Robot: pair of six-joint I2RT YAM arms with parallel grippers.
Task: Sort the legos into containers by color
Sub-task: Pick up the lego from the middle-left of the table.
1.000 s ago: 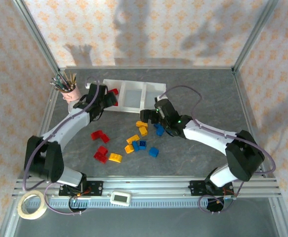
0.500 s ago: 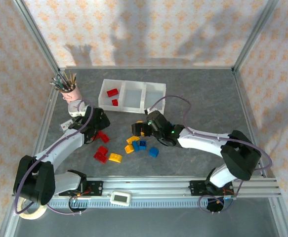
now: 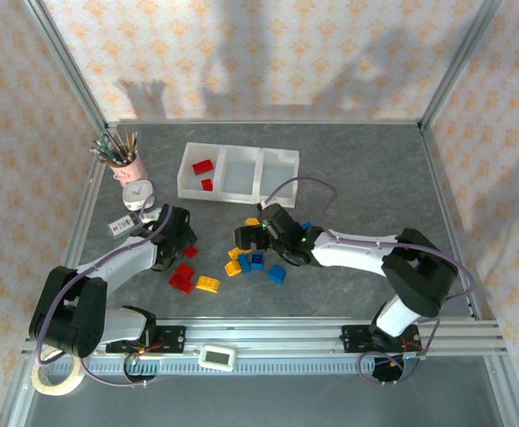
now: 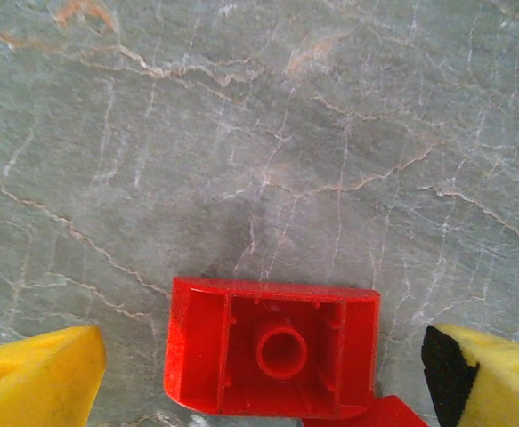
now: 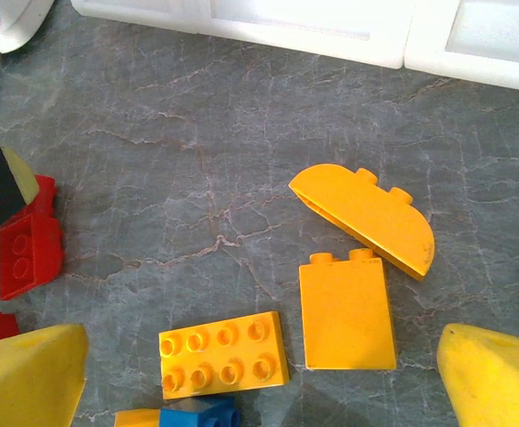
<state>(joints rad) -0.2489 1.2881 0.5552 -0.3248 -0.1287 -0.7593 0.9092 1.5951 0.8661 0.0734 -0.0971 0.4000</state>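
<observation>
The left gripper [image 4: 261, 374] stands wide open. Its 2 yellow fingertips [image 4: 36, 374] sit at either side of an upturned red brick [image 4: 272, 347] and are clear of it. The brick lies on the grey stone-patterned table [image 4: 259, 133] with its hollow underside up. A second red piece [image 4: 366, 416] touches its near right corner and is cut off by the frame edge.

The right gripper [image 5: 261, 381] is also fully open and holds nothing. Between its fingertips lie a yellow 2-by-4 brick [image 5: 223, 353] and an orange sloped brick [image 5: 346, 311], neither of them touched. Just beyond the sloped one lies a curved orange brick [image 5: 366, 218]. To the gripper's left is a red 2-by-2 brick [image 5: 29, 253], and a blue brick [image 5: 197, 414] lies under its left side, half out of frame.

Seen from above, the white 3-compartment tray [image 3: 241, 199] lies well beyond both grippers. Its left compartment holds 2 red bricks [image 3: 203, 166], and the other 2 compartments look bare. The loose bricks lie between the grippers and on their near side: red ones [image 3: 183, 277] by the left gripper, then a yellow [image 3: 207, 284], oranges [image 3: 233, 267] and blues [image 3: 278, 273] toward the right gripper. Another blue brick [image 3: 305, 227] is partly hidden behind the right arm.

Beyond the left gripper stand a pink pencil cup [image 3: 127, 165] and a small white clock [image 3: 137, 192].
</observation>
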